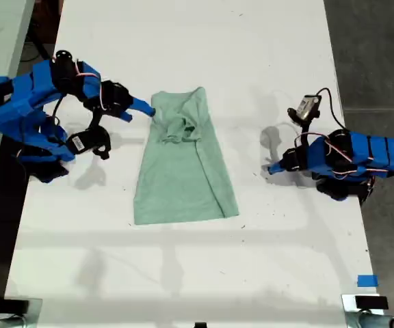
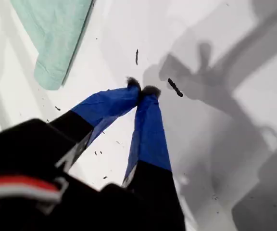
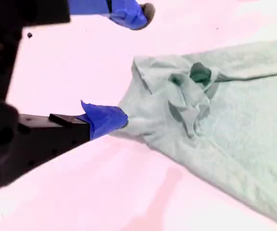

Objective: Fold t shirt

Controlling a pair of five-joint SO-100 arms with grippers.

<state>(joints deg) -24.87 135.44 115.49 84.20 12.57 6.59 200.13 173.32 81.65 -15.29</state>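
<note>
Lying folded narrow on the white table [image 1: 183,41], the t shirt [image 1: 183,171] is touching my second gripper [image 3: 133,67], jaws spread wide and empty; my first gripper [image 2: 142,89] is resting closed, empty, well apart.

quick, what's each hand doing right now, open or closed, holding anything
My first hand: closed, holding nothing, over the bare table.
My second hand: open, one finger touching the t shirt edge, not gripping it.

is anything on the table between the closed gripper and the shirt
Nothing visible. Only bare white table lies between my first gripper, at the exterior view's right, and the shirt. My second gripper is already at the shirt's edge.
</note>
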